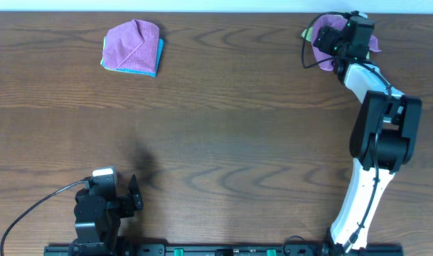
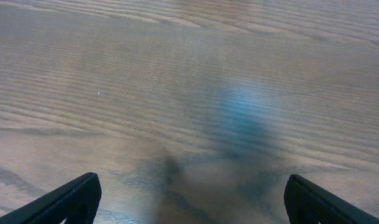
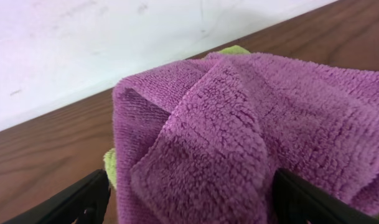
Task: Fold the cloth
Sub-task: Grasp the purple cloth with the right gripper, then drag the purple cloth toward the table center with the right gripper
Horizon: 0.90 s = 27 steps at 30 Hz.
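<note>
Straddling the cloth (image 3: 239, 137), the right gripper (image 3: 192, 190) hangs at the table (image 3: 40, 162) edge.

Left side: my left arm (image 1: 95, 213) sits folded low near its base, with the left gripper (image 2: 192, 200) facing forward and slightly down, its fingers (image 2: 71, 200) spread wide. Right side: my right arm (image 1: 378, 131) is stretched far out, elbow bent and wrist turned inward. My right gripper (image 3: 192, 199) is pitched down, jaws wide apart.

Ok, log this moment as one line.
right hand: open, straddling crumpled purple cloth | left hand: open above table | fold: not started
</note>
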{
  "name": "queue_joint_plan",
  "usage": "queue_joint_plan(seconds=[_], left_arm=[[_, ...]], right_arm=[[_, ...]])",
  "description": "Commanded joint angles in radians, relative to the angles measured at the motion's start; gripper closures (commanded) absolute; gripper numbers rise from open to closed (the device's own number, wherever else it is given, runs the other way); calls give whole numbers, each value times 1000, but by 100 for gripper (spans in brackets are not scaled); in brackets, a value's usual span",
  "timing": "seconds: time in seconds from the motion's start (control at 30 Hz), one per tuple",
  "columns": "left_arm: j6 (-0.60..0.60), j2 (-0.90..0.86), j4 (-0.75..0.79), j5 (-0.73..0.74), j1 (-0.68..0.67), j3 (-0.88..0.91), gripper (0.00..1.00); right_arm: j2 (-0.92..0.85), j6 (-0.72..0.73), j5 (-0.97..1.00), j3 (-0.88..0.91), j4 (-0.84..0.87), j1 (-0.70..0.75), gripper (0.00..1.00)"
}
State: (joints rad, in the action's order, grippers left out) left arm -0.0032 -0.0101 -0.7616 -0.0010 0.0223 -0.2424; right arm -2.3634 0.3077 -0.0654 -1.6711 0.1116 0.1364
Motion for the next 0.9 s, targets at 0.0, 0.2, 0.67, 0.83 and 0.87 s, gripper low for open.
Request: queue_joint_plan(seconds=[0.0,0.2,0.67,0.83,0.87], left_arm=[[-4,6,-1,-9,-4,0,5],[-4,6,-1,-9,-4,0,5],[-4,6,-1,-9,-4,0,5],[-4,6,-1,-9,-4,0,5],[-4,6,-1,-9,-4,0,5]], right_arm=[[-52,14,16,-15,3,8,21],[-56,13,4,-16,46,6,58],[152,-23,-40,-19,-60,-10,99],[279,-97,-40,-19,-209,-30,99],[302,-106,-40,-19,-238,-33,99]])
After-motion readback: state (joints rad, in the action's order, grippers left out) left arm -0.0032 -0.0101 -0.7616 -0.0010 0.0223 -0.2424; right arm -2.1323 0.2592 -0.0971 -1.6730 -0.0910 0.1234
